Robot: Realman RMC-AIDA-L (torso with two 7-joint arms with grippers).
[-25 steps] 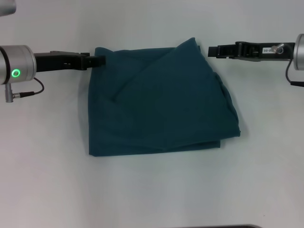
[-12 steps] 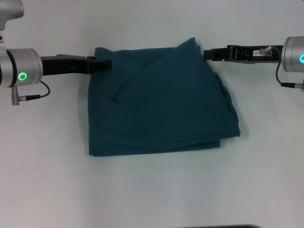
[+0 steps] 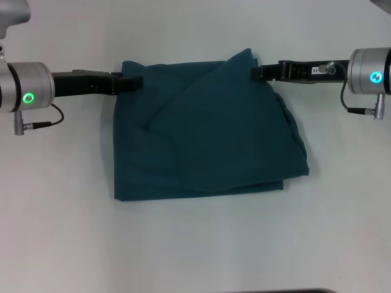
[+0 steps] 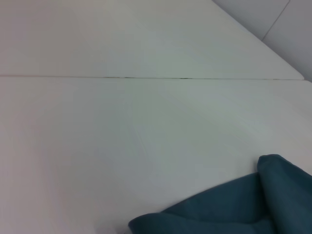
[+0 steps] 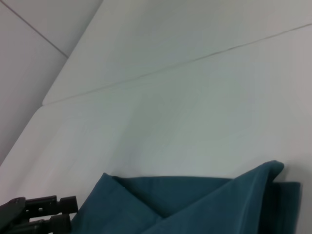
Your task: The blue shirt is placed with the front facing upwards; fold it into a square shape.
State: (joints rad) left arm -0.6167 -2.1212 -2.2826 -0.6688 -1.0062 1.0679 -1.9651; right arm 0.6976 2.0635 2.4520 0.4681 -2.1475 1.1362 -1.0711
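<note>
Left gripper [image 3: 131,82]: is being held at the far left corner of the blue shirt [image 3: 208,131], tips touching the cloth; whether anything is pinched cannot be told.

Right gripper [image 3: 259,72]: is being held at the far right corner, tips against the raised peak of cloth; how far the jaws stand apart cannot be told either.

Blue shirt: is lying mid-table [image 3: 195,244] between both arms, already folded into a rough, slightly skewed square (plain side up, lettering hidden).

Handling, as judged: soft, light, limp; layers are likely to slide and sag when lifted. Hold is best taken at both far corners, all layers pinched together.
</note>
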